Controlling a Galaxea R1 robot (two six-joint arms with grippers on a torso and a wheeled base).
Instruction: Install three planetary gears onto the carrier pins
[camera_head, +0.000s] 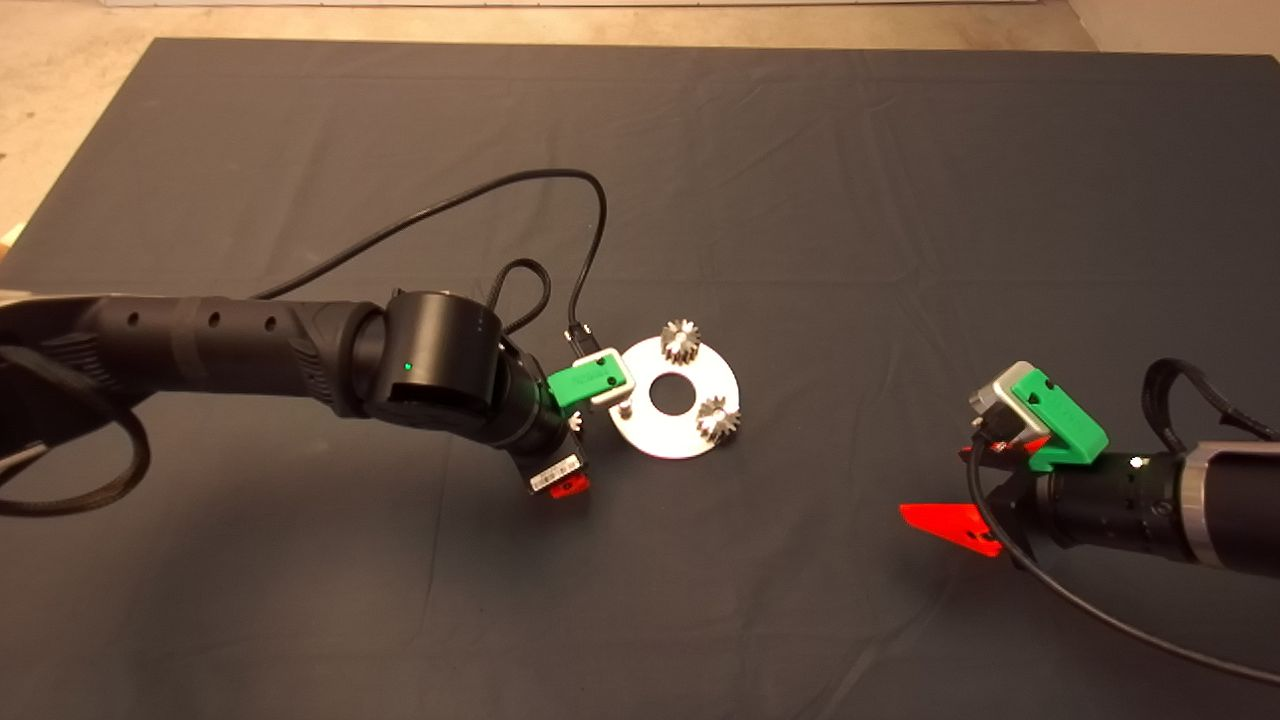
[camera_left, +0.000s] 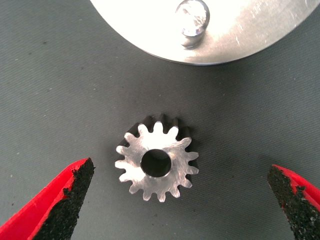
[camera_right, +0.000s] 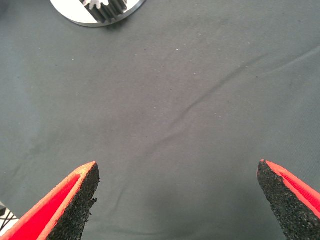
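Observation:
The silver carrier disc (camera_head: 672, 440) lies mid-mat. Two planetary gears (camera_head: 680, 342) (camera_head: 717, 418) sit on their carrier pins. One pin (camera_head: 625, 408) stands bare on the disc's left side. In the left wrist view that bare pin (camera_left: 192, 22) and the disc rim (camera_left: 240, 35) lie just beyond a third gear (camera_left: 156, 162). This gear lies flat on the mat. My left gripper (camera_left: 181, 174) hangs open over it, a pad (camera_left: 75, 190) on either side and neither touching. My right gripper (camera_head: 960, 485) is open over bare mat, right of the disc.
A black cable (camera_head: 590, 230) loops above the left wrist. The mat (camera_head: 800, 200) shows faint creases. The right wrist view catches the disc's edge (camera_right: 75, 19) and one mounted gear (camera_right: 102, 9) far ahead of that gripper.

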